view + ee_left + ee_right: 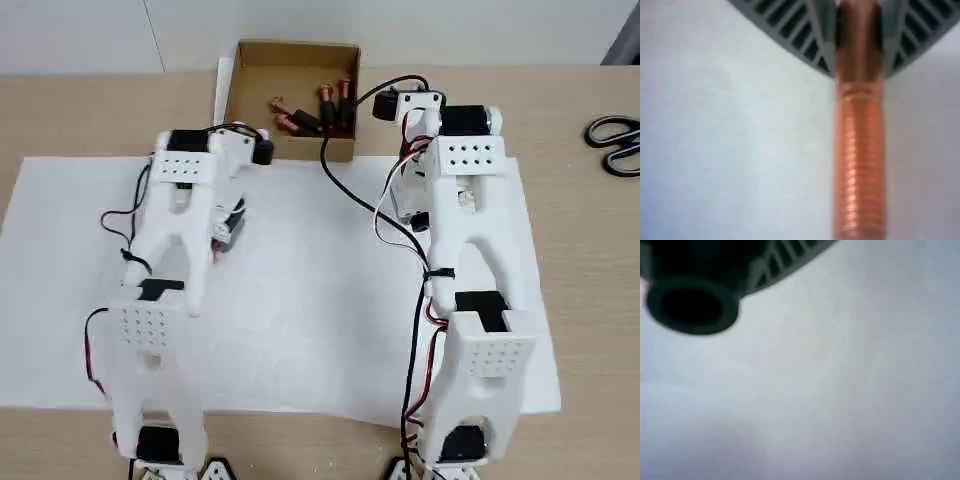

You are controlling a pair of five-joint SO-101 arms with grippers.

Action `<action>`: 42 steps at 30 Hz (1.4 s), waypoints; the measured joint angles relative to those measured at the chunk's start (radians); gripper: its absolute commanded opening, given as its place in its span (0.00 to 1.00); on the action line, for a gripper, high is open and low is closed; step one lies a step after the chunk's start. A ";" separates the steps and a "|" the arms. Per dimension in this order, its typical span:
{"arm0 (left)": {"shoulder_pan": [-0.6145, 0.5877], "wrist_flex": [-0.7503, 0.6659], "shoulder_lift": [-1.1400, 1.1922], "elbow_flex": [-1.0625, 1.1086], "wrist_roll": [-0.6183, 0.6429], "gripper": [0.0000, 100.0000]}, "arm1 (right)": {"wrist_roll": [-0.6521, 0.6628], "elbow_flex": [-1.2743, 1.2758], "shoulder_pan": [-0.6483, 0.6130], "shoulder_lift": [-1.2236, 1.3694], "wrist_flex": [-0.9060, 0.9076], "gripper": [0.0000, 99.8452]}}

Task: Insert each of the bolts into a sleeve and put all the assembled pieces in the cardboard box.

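Note:
A copper-coloured threaded bolt [859, 160] hangs from my left gripper [858, 45], whose grey ribbed fingers [802, 27] are shut on its upper end above the white sheet. My right gripper [705, 265] is shut on a black sleeve [690, 307], whose round open end faces the camera. In the high view the left gripper [232, 225] stands over the sheet's left half and the right gripper [413, 215] over its right half. The cardboard box [300, 47] sits at the table's back centre and holds several assembled pieces [315, 115].
A white sheet [300, 310] covers the wooden table between the two arms. Black scissors [615, 140] lie at the far right edge. A black cable runs from the box's front corner across the sheet to the right arm.

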 measured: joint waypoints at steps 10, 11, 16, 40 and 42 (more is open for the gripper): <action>-0.011 0.006 -0.173 0.000 -0.169 0.01 | 0.000 0.000 0.000 0.000 0.000 0.00; -0.012 0.006 -0.186 0.000 -0.210 0.01 | 0.000 0.000 0.000 0.000 0.000 0.00; -0.031 0.008 -0.221 0.017 -0.396 0.01 | 0.000 0.000 0.000 0.000 0.000 0.00; -0.018 0.006 -0.224 0.158 -1.088 0.09 | 0.000 0.000 0.000 0.000 0.000 0.00; -0.005 0.006 -0.226 0.158 -1.088 0.09 | 0.000 0.000 -0.008 0.000 0.000 0.00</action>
